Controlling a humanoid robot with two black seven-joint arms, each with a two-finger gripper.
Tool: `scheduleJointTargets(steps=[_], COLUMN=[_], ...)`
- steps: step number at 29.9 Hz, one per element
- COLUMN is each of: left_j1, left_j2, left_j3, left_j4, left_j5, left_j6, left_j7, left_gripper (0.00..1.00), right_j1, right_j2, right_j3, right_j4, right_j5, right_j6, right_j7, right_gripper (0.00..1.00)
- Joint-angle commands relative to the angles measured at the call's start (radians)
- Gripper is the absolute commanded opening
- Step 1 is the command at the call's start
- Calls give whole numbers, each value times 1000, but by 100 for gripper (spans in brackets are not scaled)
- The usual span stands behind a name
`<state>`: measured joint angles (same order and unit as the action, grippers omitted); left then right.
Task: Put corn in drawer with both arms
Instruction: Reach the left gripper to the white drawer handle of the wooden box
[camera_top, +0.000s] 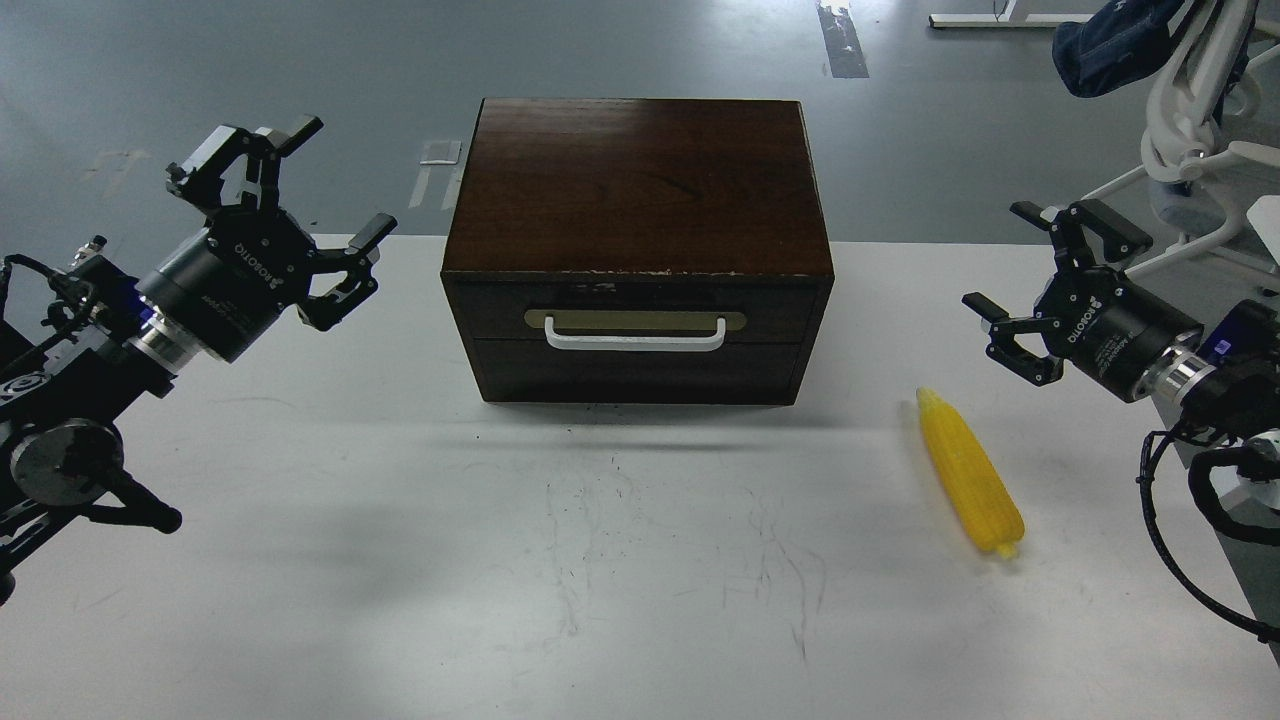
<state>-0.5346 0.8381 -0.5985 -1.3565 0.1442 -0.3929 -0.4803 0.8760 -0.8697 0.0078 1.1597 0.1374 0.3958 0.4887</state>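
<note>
The yellow corn (968, 470) lies on the white table right of the box, its pointed tip toward the back. The drawer (636, 338) of the dark brown wooden box is closed, with its white bar handle (634, 337) facing me. My left gripper (305, 195) hovers left of the box, open, with nothing between its fingers. My right gripper (1030, 290) hangs open at the right, above and a little right of the corn, not touching it.
The wooden box top (640, 180) stands at the table's back centre. A white chair frame (1200, 150) with a dark blue cloth (1120, 40) stands beyond the table's right rear. The scuffed white table surface (600, 550) stretches in front of the box.
</note>
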Motion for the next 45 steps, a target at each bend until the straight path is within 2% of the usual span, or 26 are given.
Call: scheduleJointTargets(steps=[1, 10, 13, 14, 16, 18, 20, 25, 30, 32, 35, 39, 45], left_j1=[4, -13, -97, -97, -165, -218, -252, -407, -562, -658, -743, -803, -795], left_j2=[-4, -1, 33, 33, 36, 27, 18, -83, -223, -257, -287, -321, -378], left_j3=[-4, -23, -26, -26, -20, -29, -30, -12, 90, 220, 342, 474, 497], left_j4=[-1, 7, 14, 14, 14, 1, -12, -58, -58, -55, -53, -30, -3], left_j5=[0, 0, 55, 55, 223, 544, 696, 1141, 1480, 1609, 1667, 1732, 1874], left_j6=[2, -12, -87, -87, -96, -96, -96, -96, -96, -96, -96, -96, -96], left_j7=[0, -1, 0, 0, 0, -8, -8, -8, -8, -8, -8, -8, -8], left_gripper=[99, 99, 99, 99, 99, 99, 99, 99, 99, 99, 99, 99, 99], right_j1=[0, 0, 0, 0, 0, 0, 0, -2, -6, -8, -9, -12, -14], right_j2=[0, -2, -2, -2, -2, -5, -6, -14, -26, -37, -46, -60, -64], right_j3=[0, 0, -2, -2, 0, 0, -2, -2, -2, -2, -2, -2, -2], right_j4=[0, 0, 0, 0, -2, -2, -2, 0, 1, 2, 2, 2, 2], right_j5=[-1, -5, -10, -10, -10, -10, -10, -12, -12, -13, -13, -13, -13], right_j6=[0, 1, 0, 0, 0, 0, 0, 0, 0, 0, 1, 1, 1], right_j7=[0, 0, 0, 0, 0, 0, 0, 0, 0, 0, 0, 0, 0], right_gripper=[99, 99, 99, 99, 99, 99, 99, 99, 99, 99, 99, 99, 99])
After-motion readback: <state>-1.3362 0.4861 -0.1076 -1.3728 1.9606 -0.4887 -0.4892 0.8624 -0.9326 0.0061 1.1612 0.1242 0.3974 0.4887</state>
